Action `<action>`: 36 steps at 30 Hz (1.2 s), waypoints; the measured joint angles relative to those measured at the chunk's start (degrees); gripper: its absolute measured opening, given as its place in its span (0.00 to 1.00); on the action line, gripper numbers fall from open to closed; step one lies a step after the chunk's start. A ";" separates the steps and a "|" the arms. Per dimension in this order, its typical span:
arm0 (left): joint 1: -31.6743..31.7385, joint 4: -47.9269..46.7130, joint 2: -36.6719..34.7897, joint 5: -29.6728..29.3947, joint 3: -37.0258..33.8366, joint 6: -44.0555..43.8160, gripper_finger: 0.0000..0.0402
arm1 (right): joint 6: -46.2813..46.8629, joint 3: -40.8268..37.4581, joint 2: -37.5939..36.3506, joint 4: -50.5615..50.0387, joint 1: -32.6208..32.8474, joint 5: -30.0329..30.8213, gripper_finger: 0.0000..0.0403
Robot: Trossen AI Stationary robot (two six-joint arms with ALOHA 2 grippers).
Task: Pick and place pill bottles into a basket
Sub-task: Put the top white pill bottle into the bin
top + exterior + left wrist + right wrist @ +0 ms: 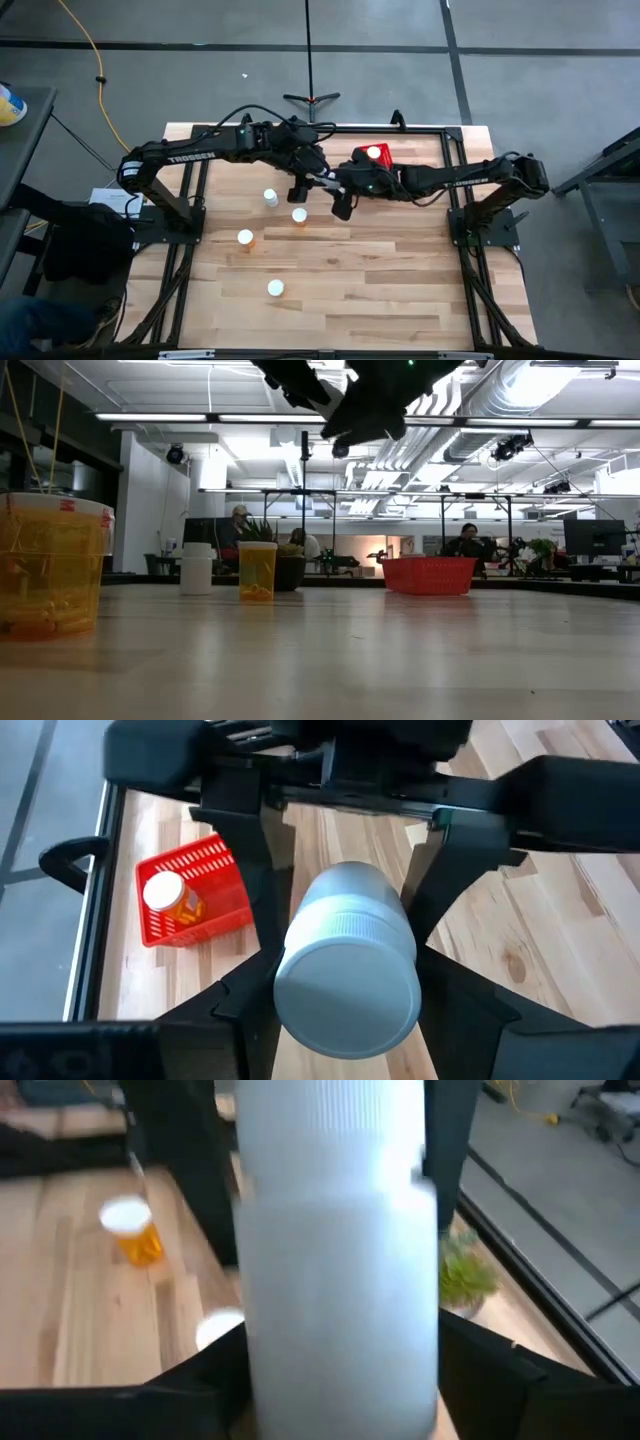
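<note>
Both grippers' fingers, left point(345, 1010) and right point(340, 1370), clasp one white bottle point(350, 970) above the table point(380, 270).

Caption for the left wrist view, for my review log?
Left pincer grips a white bottle alongside the right pincer; beyond, one orange pill bottle sits in the red basket.

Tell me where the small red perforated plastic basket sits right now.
In the high view the red plastic basket sits at the table's far edge, right of centre, just behind the right arm, with one white-capped orange pill bottle inside it.
</note>
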 joint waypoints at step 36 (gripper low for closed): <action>1.65 17.23 10.64 -2.73 0.09 -16.44 0.57 | 13.45 -15.19 -49.00 -23.93 -1.50 10.91 0.55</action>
